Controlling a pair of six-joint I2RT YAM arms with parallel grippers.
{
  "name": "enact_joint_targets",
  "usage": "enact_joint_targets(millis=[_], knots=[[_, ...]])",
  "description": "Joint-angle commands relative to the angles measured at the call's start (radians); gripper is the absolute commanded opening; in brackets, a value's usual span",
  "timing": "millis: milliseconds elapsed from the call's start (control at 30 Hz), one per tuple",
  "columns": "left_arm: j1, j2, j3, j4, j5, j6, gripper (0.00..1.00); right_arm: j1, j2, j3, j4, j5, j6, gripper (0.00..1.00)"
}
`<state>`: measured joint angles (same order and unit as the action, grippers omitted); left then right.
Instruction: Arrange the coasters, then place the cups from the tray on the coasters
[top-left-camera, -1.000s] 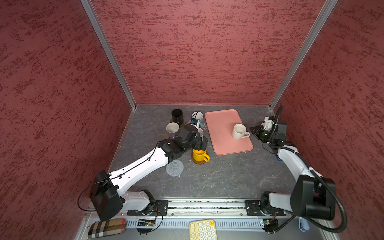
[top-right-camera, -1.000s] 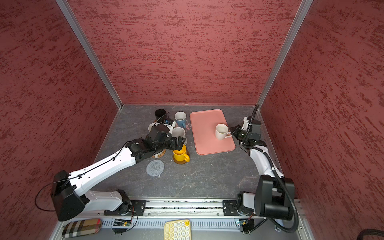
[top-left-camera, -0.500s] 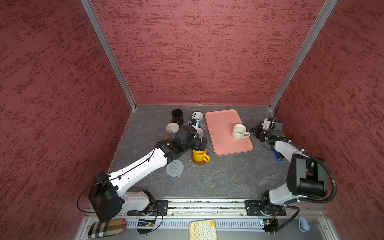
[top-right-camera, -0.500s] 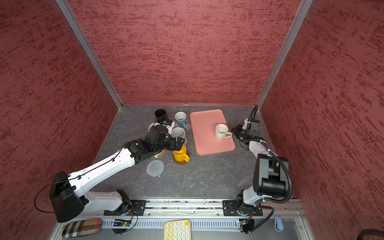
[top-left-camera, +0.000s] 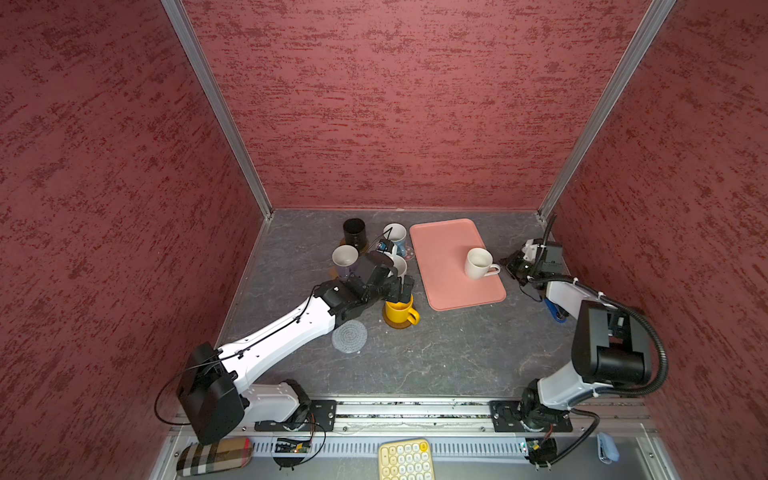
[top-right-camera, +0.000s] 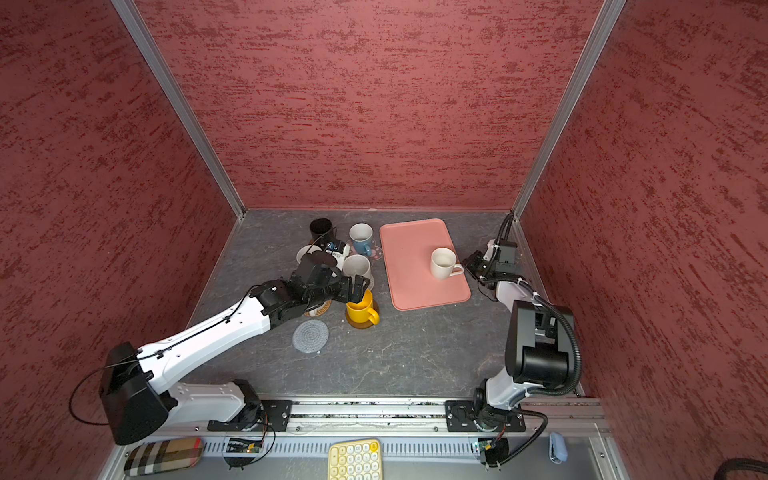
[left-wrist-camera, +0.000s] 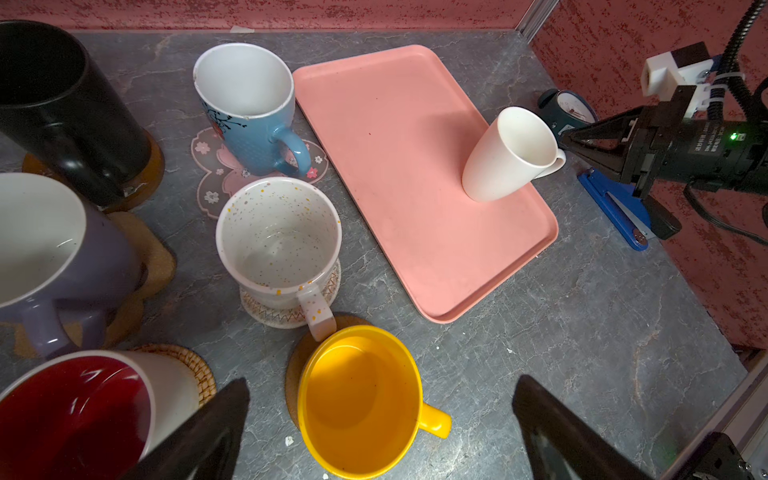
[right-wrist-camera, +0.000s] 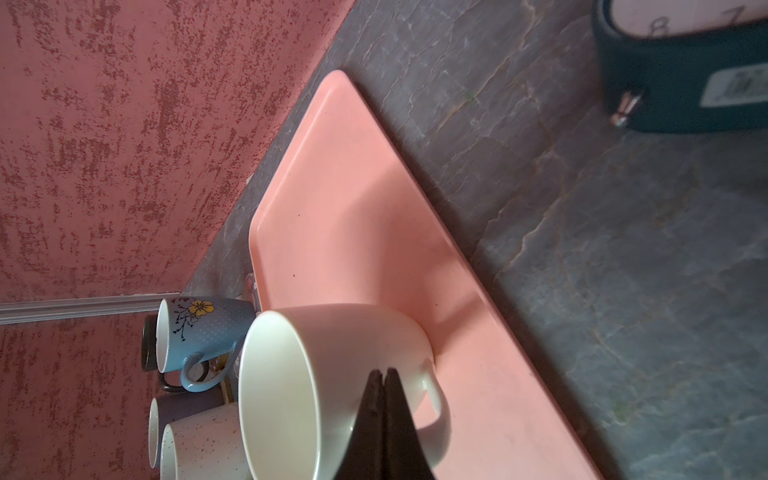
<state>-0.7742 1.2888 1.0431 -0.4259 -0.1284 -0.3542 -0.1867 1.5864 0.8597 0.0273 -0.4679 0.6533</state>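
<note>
My left gripper (left-wrist-camera: 382, 382) hangs open just above the yellow cup (left-wrist-camera: 357, 403), which stands on a brown round coaster (left-wrist-camera: 299, 357). In both top views that gripper (top-left-camera: 401, 289) is over the yellow cup (top-right-camera: 360, 311). Black (left-wrist-camera: 54, 104), light blue (left-wrist-camera: 249, 108), lavender (left-wrist-camera: 50, 249), speckled (left-wrist-camera: 278, 237) and red-lined (left-wrist-camera: 75, 415) cups stand on coasters beside it. A grey woven coaster (top-left-camera: 349, 336) lies bare. On the pink tray (top-left-camera: 446, 266) stands the cream cup (top-left-camera: 478, 263). My right gripper (right-wrist-camera: 383, 372) is shut and empty, its tips at that cup's handle (right-wrist-camera: 436, 407).
A teal clock (right-wrist-camera: 685, 83) and a blue stapler-like tool (left-wrist-camera: 619, 208) lie near the right wall behind the right gripper. A pale yellow keypad (top-left-camera: 405, 459) and a plaid pouch (top-left-camera: 214, 457) sit off the table's front edge.
The right arm's elbow has swung up and in, and its shut gripper has crept a little closer to the cream cup. The left arm has barely moved.
</note>
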Motion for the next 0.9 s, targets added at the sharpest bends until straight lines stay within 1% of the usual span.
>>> enact_joint_targets(millis=[0,333,533,867], knots=[[0.001,-0.026,-0.012,0.001,0.001,-0.010,1.00,0.005,-0.008,-0.025,0.044,-0.004,-0.001,0.00],[0.001,-0.048,-0.018,-0.016,-0.013,-0.013,1.00,0.049,-0.029,-0.082,0.080,-0.026,0.020,0.00],[0.001,-0.035,-0.014,-0.016,-0.013,-0.011,1.00,0.093,-0.060,-0.138,0.114,-0.037,0.042,0.00],[-0.006,-0.023,-0.004,-0.023,-0.017,-0.012,1.00,0.187,-0.086,-0.163,0.154,-0.042,0.083,0.00]])
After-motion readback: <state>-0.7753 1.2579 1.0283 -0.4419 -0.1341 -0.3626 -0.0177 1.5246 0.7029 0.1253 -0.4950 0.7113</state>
